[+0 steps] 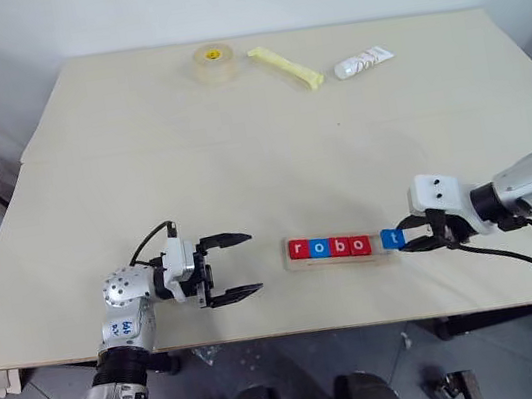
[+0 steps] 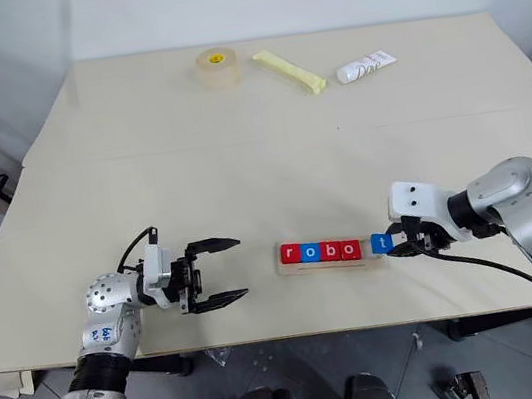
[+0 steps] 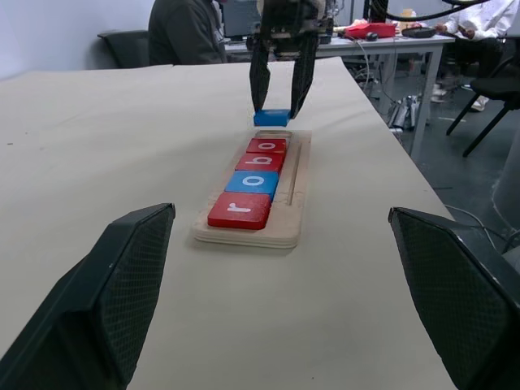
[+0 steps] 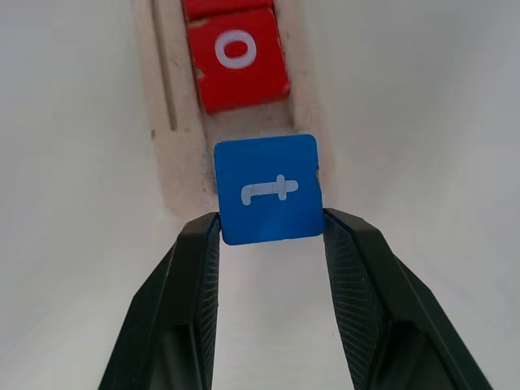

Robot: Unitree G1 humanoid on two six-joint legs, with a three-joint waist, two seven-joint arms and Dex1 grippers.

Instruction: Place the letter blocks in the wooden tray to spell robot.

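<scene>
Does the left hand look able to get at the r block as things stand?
Probably yes: the left hand is open, facing the tray end where the r block sits, with bare table between.

A pale table (image 1: 237, 143) stands before a white wall, grey tiled floor below it, and beyond it desks, chairs and seated people (image 3: 187, 31).

Bright, even light with soft shadows on the table (image 1: 237, 143); all views sharp.
</scene>
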